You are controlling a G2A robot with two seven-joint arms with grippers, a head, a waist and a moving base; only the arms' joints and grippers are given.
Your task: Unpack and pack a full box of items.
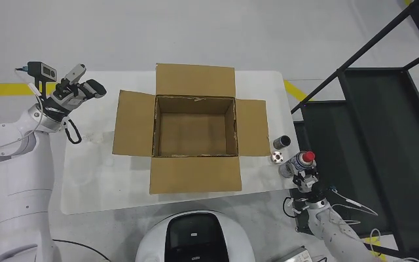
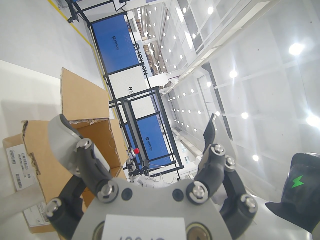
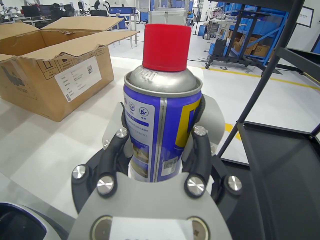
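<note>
White table (image 1: 98,190): one box (image 1: 195,126), two small cylinders (image 1: 283,141), one spray can (image 3: 162,116).
Your right gripper (image 3: 162,136) clasps that can upright; left gripper (image 2: 136,126) gapes wide.

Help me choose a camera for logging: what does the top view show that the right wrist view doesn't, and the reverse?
Top view adds: the box inside, a dark cylinder and a small silver part on the table beside it, and the open left gripper by a far table corner.
Right wrist view adds: the can label, blue and yellow, and the sticker on the box's side.
Both: the box, the upright red-capped can shut in the right gripper, the table and the black rack.
</note>
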